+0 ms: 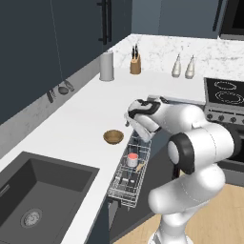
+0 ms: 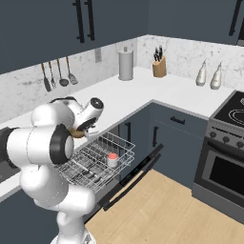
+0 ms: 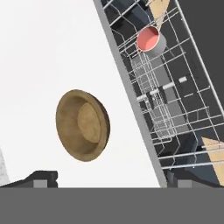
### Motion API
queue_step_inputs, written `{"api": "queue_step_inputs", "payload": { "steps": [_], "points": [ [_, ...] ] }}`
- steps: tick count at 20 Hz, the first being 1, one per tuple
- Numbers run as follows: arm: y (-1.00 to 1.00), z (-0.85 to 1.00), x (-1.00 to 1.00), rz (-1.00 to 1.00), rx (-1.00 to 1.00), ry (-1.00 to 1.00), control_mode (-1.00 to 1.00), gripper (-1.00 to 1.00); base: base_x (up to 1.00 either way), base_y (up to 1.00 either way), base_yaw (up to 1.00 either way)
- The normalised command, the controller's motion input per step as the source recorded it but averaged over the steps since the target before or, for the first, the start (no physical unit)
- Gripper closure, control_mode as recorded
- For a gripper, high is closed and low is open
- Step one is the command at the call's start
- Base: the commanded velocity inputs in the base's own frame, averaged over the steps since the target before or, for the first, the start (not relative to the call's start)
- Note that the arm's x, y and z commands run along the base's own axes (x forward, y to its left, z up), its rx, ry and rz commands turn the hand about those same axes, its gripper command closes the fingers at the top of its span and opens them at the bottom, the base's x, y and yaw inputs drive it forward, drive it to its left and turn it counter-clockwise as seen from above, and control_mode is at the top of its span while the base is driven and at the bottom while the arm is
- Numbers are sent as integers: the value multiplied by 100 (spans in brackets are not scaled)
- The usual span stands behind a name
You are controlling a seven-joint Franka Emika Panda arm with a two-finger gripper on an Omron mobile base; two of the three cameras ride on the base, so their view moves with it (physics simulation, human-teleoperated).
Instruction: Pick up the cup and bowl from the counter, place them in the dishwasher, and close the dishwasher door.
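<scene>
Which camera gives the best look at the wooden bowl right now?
The hand view: the bowl sits large and unobstructed on the counter. The left base view shows it small; in the right base view the arm hides most of it.

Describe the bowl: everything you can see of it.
The bowl is small, round and shallow, brown with a wood-like look, with a thick rim and a flat lighter circle at its bottom. It stands upright, mouth up, empty, on the white counter, near the edge above the pulled-out dishwasher rack. Nothing but the counter touches it. The open gripper hangs near it, one finger tip to each side of it in the hand view, without contact.
</scene>
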Motion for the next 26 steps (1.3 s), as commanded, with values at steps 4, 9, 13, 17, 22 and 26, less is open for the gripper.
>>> {"api": "queue_step_inputs", "payload": {
  "steps": [4,9,13,17,22,26],
  "points": [
    [21,-32,5,0,-21,-3,-100,-100,0,0,0],
    [9,-13,17,0,-13,-1,-100,-100,0,0,0],
    [0,-2,34,0,-8,-1,-100,-100,0,0,0],
    [7,-2,30,0,-7,0,-100,-100,0,0,0],
    [14,-12,18,1,-7,0,-100,-100,0,0,0],
    [16,-26,6,2,-7,0,-100,-100,0,0,0]
  ]
}}
